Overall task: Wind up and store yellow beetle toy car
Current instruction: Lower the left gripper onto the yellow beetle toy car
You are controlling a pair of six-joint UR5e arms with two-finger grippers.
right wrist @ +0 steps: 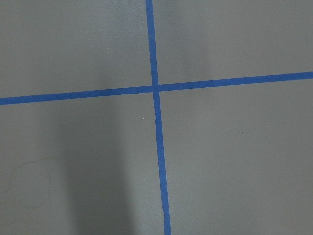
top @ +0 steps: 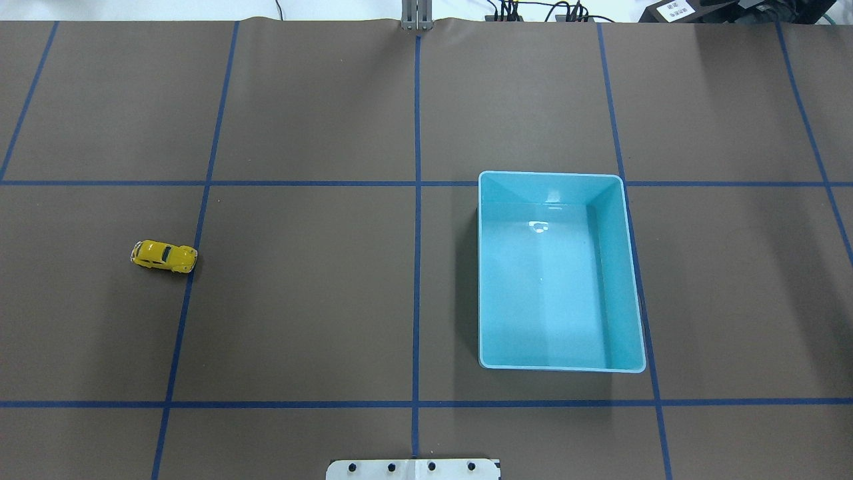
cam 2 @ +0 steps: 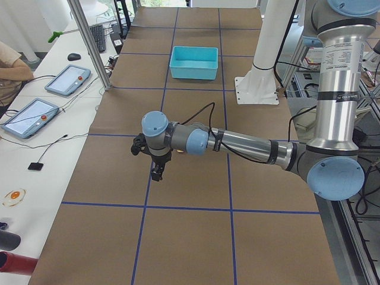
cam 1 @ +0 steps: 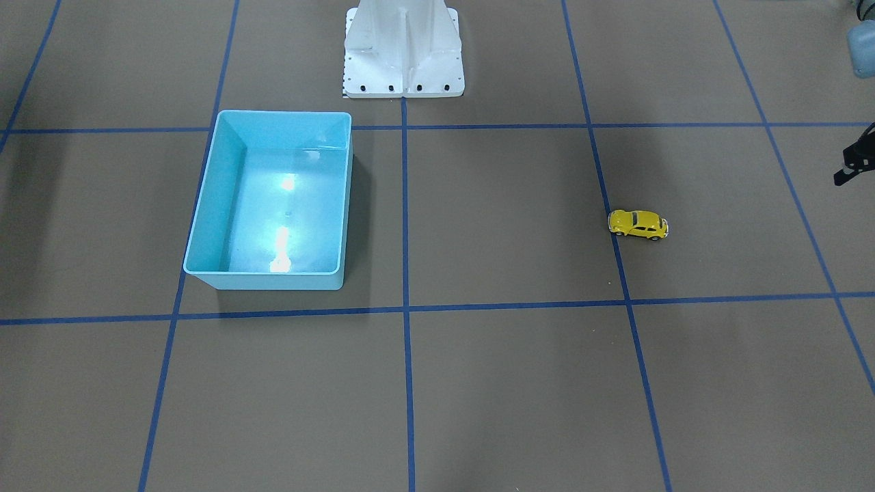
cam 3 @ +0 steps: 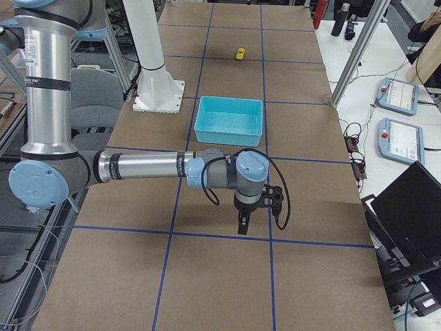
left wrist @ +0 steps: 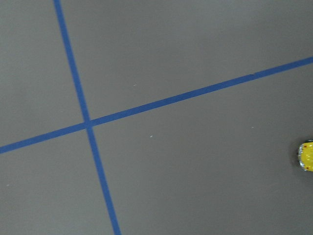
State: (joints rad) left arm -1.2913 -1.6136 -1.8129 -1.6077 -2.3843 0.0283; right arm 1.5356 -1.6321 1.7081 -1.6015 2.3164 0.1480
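The yellow beetle toy car (cam 1: 638, 225) stands on its wheels on the brown table cover, on the robot's left side, beside a blue tape line. It also shows in the overhead view (top: 164, 257), far off in the exterior right view (cam 3: 240, 53) and at the right edge of the left wrist view (left wrist: 307, 156). My left gripper (cam 2: 156, 176) hangs above the table, apart from the car; only a black part of it shows in the front view (cam 1: 854, 160), and I cannot tell if it is open. My right gripper (cam 3: 240, 227) hangs over bare table; I cannot tell its state.
A light-blue bin (cam 1: 225, 164) stands empty on the robot's right side, also in the overhead view (top: 562, 175). The white robot base (cam 1: 403, 55) is at the table's edge. Blue tape lines grid the cover. Tablets and an operator's arm lie beyond the table (cam 2: 65, 80).
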